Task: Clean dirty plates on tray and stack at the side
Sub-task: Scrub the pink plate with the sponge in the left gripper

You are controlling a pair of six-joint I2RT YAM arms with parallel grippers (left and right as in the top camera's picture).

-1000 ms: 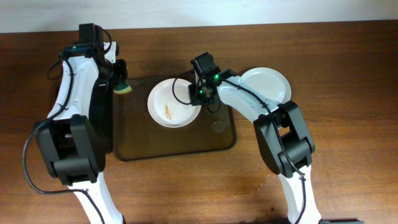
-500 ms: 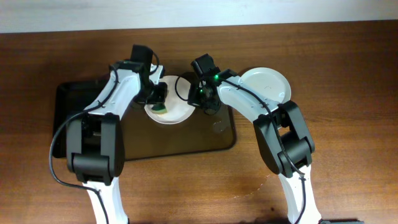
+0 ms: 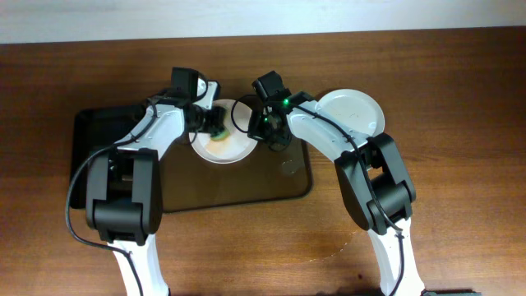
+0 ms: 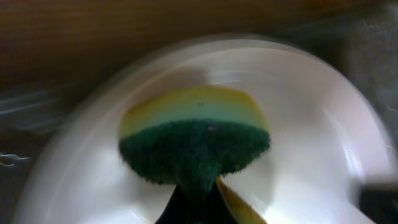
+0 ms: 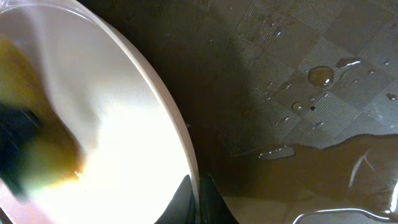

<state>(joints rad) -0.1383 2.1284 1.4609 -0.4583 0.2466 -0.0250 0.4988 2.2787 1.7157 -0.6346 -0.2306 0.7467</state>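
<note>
A white plate [image 3: 223, 145] lies at the far end of the smoky-brown tray [image 3: 238, 185], with a faint yellowish smear in its middle. My left gripper [image 3: 215, 127] is shut on a green and yellow sponge [image 4: 196, 140] and presses it onto the plate [image 4: 311, 124]. My right gripper [image 3: 267, 127] is shut on the plate's right rim [image 5: 186, 155], one finger on each side of it. Another white plate [image 3: 353, 111] lies on the table right of the tray and looks clean. I cannot tell whether more plates lie under it.
A smaller black tray [image 3: 94, 136] lies left of the brown tray. Water drops and a wet film lie on the tray floor [image 5: 311, 74] near the right gripper. The table's far edge runs just behind both arms.
My left arm swung from over the black tray to the plate, bringing the sponge down on it, and has since slid it slightly. The orange streaks are now a smear. The right gripper has turned a little and closed on the plate's rim.
</note>
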